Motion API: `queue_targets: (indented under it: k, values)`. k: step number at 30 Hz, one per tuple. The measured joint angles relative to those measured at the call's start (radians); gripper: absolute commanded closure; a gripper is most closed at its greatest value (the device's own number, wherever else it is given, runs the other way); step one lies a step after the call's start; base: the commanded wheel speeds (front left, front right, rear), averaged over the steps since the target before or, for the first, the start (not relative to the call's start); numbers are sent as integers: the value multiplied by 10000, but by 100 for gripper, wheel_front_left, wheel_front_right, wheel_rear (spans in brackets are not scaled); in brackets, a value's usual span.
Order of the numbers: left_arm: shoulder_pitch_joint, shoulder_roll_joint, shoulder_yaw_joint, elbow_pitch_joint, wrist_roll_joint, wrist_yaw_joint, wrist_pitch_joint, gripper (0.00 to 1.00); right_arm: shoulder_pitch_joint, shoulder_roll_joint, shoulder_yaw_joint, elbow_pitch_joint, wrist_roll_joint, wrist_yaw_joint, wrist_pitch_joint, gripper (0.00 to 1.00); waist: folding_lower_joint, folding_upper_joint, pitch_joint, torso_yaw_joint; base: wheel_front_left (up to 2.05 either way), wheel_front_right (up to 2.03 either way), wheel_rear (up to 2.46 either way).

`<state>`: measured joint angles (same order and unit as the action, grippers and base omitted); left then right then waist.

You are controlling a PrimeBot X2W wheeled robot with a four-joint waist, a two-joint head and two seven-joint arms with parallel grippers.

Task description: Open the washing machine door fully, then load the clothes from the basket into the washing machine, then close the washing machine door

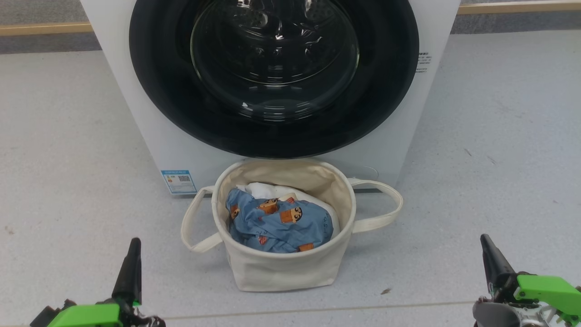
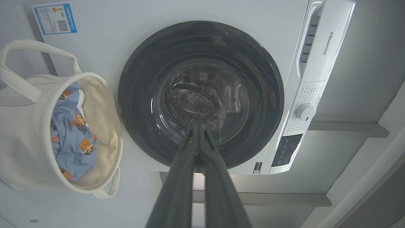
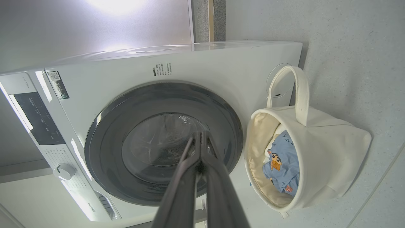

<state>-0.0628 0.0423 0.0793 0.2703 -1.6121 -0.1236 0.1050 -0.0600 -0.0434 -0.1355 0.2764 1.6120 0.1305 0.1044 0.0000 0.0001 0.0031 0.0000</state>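
1. Both grippers sit low at the near edge of the floor. The left gripper and the right gripper each have their two long dark fingers pressed together. They hold nothing and are well apart from everything else.
2. Between them and a little farther on, the small round cream canvas basket stands upright on the pale grey speckled floor, its loop handles flopped out to either side. In it lie the blue fabric clothes printed with orange-brown cartoon figures, with a plain white padded bundle tucked behind them.
3. Just behind the basket rises the white front-loading washing machine, with a blue sticker on its lower front corner.
4. Its large round door, a glossy black ring around a bulging glass window, sits flush with the front and is shut. The opening step is therefore the one in hand, and nothing is loaded.
5. Next, one gripper must reach the door's rim on the latch side. I cannot tell where the pull is.
6. The basket stands straight under the door's lower rim. The door looks likely to swing above it, but a reaching arm could snag the handles.
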Motion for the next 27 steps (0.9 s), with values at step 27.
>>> queue_targets:
  k: [27]
  values:
    - [0,-2,0,0,0,0,0,100,0,0,-2,0,0,0,0,100,0,0,0,0,0,0,0]
